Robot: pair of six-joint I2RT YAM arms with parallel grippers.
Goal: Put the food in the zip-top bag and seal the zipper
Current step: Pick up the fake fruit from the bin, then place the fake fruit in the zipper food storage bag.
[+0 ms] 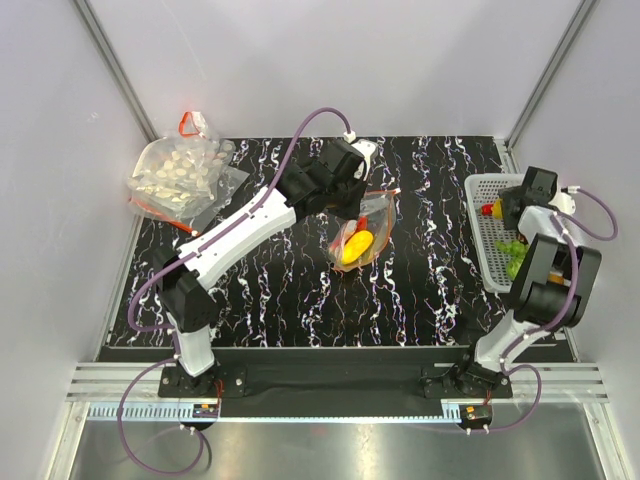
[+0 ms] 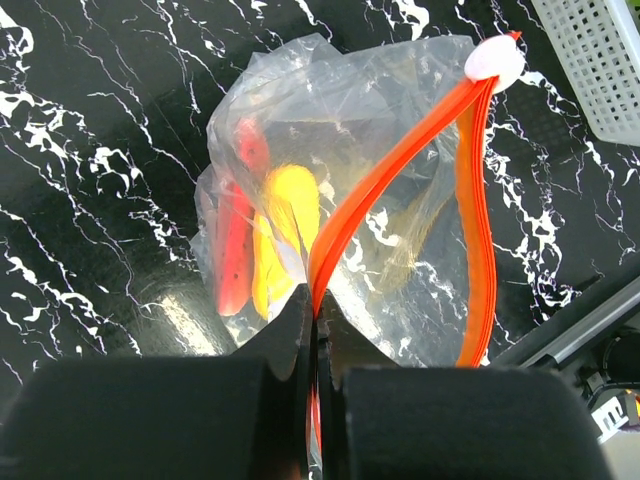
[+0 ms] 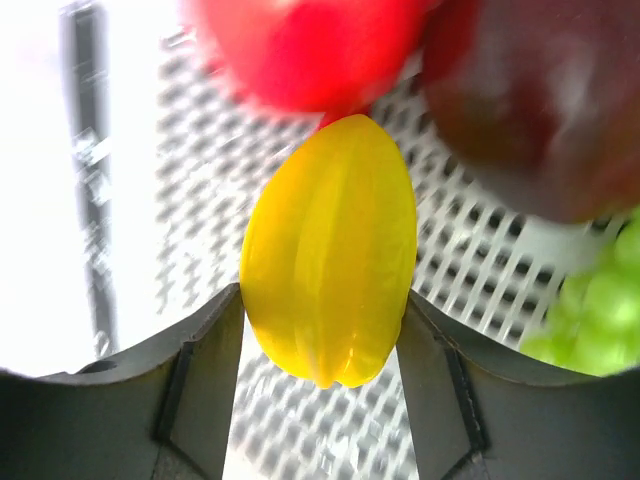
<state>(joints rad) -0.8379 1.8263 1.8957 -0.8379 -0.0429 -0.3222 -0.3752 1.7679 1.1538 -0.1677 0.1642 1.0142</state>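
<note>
Overhead, the bag (image 1: 372,222) lies mid-table under the left gripper (image 1: 355,205). From the left wrist, its fingers are pinched tight on the zipper (image 2: 390,170); hold that mouth wide. From the right wrist, the right gripper (image 3: 325,335) clasps a yellow fruit (image 3: 330,240) above the basket (image 3: 190,170); carry it straight in.

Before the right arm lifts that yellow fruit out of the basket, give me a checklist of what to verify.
1. Left gripper shut on the zipper: ok, it pinches the red-orange strip.
2. Zip-top bag mouth open: ok, the two strips bow apart.
3. Yellow fruit centred in the right gripper: ok.
4. Firm grip on the fruit: cannot tell; the fingers sit at its sides.
5. Neighbours clear: not ok, a blurred red food crowds its far end.
6. Room in the bag: cannot tell; a yellow piece and a red piece are already inside.
</note>
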